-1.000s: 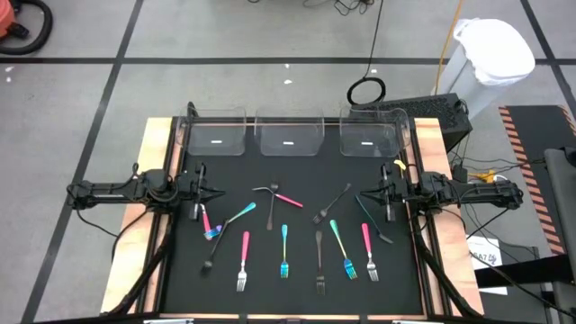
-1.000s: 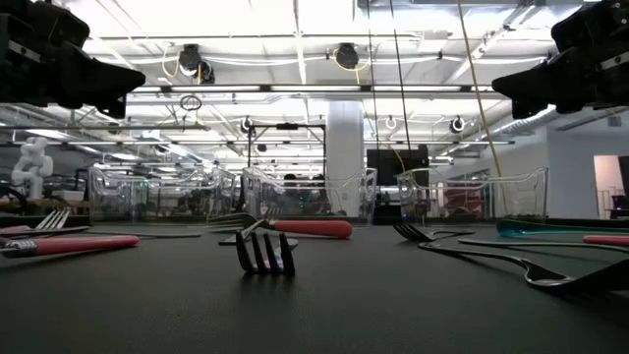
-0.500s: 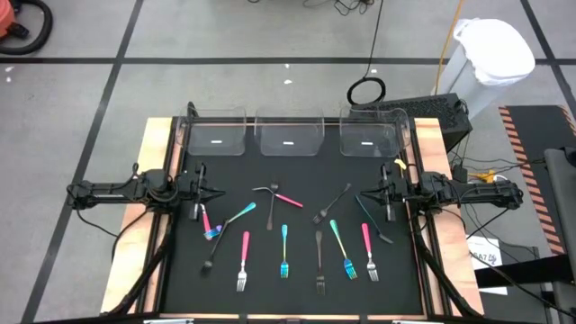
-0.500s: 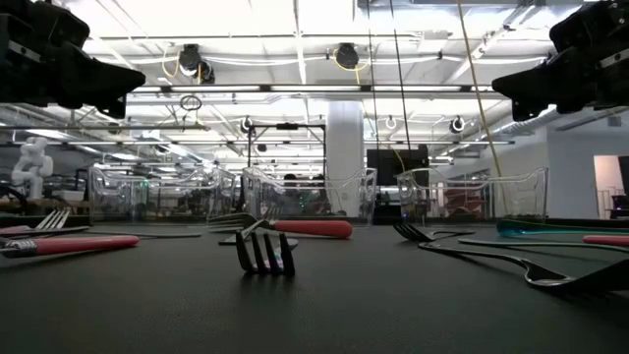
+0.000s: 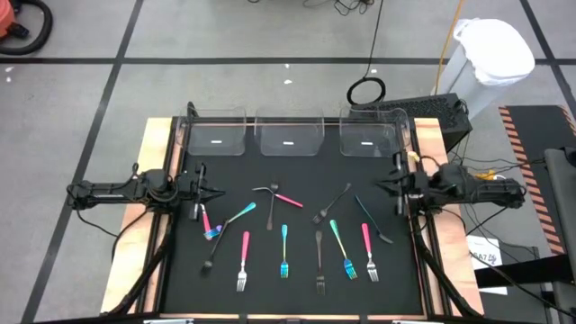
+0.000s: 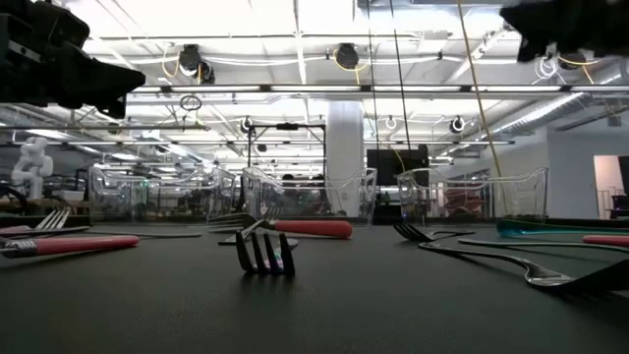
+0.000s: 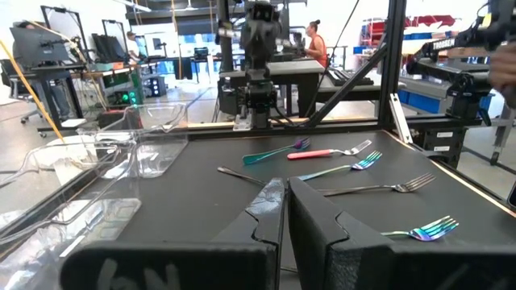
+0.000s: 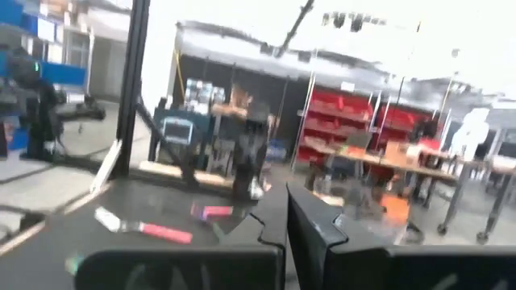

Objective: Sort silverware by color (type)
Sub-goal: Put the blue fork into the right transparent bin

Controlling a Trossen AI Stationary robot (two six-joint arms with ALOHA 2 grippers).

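The silverware lies scattered flat on the black mat (image 5: 297,288): pink-handled forks (image 5: 244,261) (image 5: 368,247), teal forks (image 5: 284,252) (image 5: 342,247), black forks and several more. My left gripper (image 5: 203,192) hovers shut over the mat's left edge, pointing level; its shut fingers (image 7: 286,205) hold nothing. My right gripper (image 5: 382,185) hovers shut over the mat's right edge, raised and tipped a little upward, at the low view's top right (image 6: 536,22). Neither touches any silverware.
Three clear plastic bins (image 5: 216,135) (image 5: 290,135) (image 5: 369,135) stand in a row along the mat's far edge. Wooden table borders (image 5: 157,144) flank the mat. A white bag-lined bin (image 5: 490,54) and cables are on the floor beyond the table.
My right gripper has risen above the mat, tipped its fingers upward and drawn back a little toward the table's right edge. The silverware lies as before.
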